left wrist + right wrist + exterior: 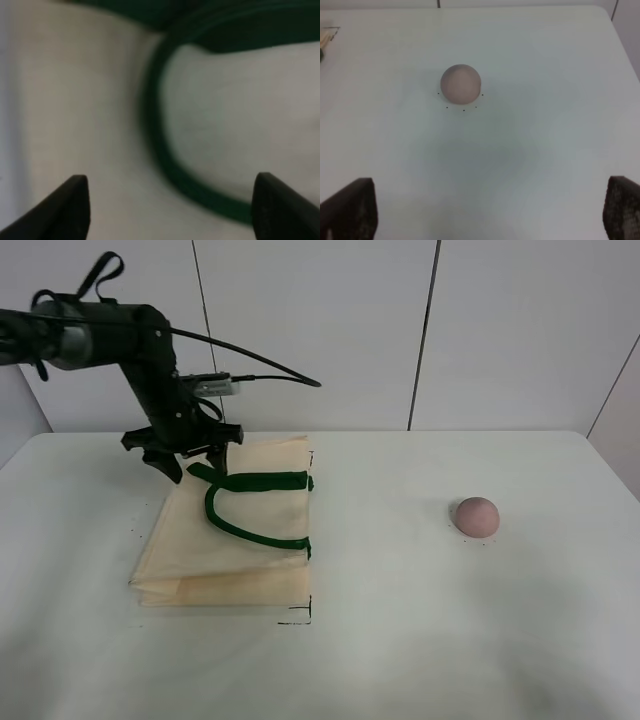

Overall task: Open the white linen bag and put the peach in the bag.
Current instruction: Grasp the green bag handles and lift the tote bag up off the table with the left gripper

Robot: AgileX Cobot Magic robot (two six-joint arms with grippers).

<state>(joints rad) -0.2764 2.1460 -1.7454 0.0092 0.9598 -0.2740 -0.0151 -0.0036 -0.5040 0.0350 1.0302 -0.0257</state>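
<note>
The white linen bag (235, 558) lies flat on the table's left half, its two dark green handles (256, 481) folded over the cloth. My left gripper (196, 462) is open and hovers just above the bag's far edge by the handles. The left wrist view shows it open (170, 212) close over the cloth (225, 125), with a green handle (160, 150) curving between the fingers. The peach (477, 515) sits on the table to the right, far from the bag. My right gripper (487, 215) is open and empty, back from the peach (461, 83), and is out of the high view.
The white table (400, 640) carries only the bag and the peach. Small black marks ring the peach's spot and the bag's corners (300, 618). A white panelled wall (500, 330) stands behind the table. A corner of the bag (327, 34) shows in the right wrist view.
</note>
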